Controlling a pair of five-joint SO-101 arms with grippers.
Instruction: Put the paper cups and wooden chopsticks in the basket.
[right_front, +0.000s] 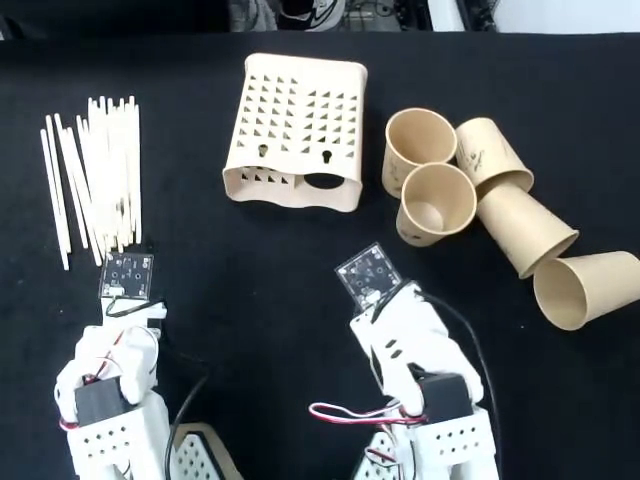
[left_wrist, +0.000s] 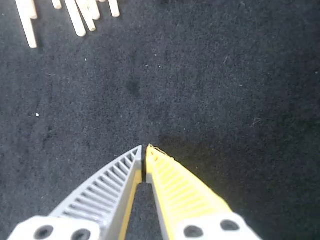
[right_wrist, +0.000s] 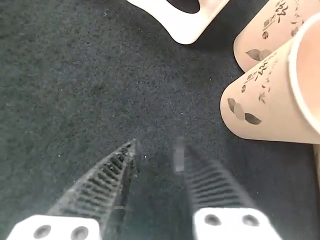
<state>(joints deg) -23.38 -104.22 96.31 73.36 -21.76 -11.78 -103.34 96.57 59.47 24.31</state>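
**Table** (right_front: 250, 290): black-covered; carries every item below.

**Basket** (right_front: 296, 132): pale, perforated, at the far centre of the table. It appears to lie on its side with the holed wall up and the mouth towards the arms. Nothing is seen inside.

**Chopsticks** (right_front: 100, 175): loose bundle at the far left, none in the basket. Long axes run near to far, fanned slightly, with the near ends towards the left arm.

**Paper cups** (right_front: 437, 203): five, clustered at the right, well apart from the chopsticks and just right of the basket. Two show their mouths upward; three lie on their sides, trailing off to the near right.

**Left tool** (left_wrist: 144, 150): clenched, tips meeting, nothing held. It sits just near of the chopsticks' near ends.

**Right tool** (right_wrist: 157, 150): released, jaws standing apart, nothing between them. It sits near centre, with the closest cup off to its far right and the basket's rim off to its far left.

**Governing relation (judgement):**
- The chopsticks lie straight ahead of the left tool, roughly in line with its reach, so a grasp would need to cross the sticks rather than run along them.
- The cups belong to the right arm, which is the nearer one. The mouth-up cup closest to it is the likeliest first pick.
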